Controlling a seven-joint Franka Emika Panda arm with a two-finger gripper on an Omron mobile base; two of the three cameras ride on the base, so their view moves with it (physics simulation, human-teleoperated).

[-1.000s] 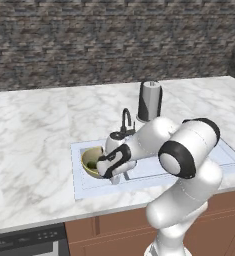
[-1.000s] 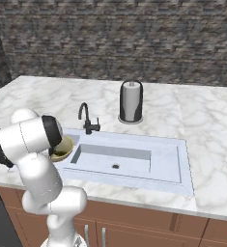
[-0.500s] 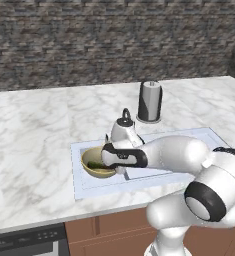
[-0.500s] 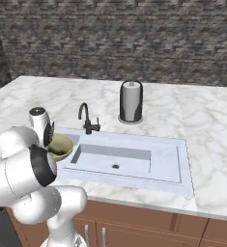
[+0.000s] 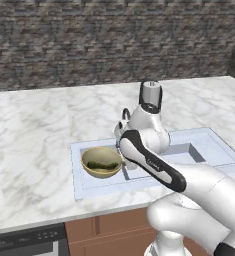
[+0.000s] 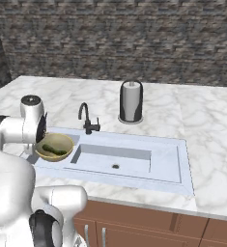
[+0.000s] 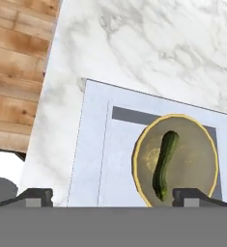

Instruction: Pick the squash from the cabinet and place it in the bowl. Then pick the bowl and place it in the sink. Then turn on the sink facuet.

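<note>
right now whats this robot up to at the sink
The robot arm is working at the sink. The bowl, with the squash lying inside it, sits at one end of the sink, in the smaller basin beside the larger one. The gripper hangs open just above the bowl, holding nothing. The black faucet stands behind the basin, untouched, with no water visibly running.

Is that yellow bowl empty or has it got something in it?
Not empty. The bowl stands upright in the sink, and the dark green squash lies inside it, clear in the hand view and both base views.
</note>
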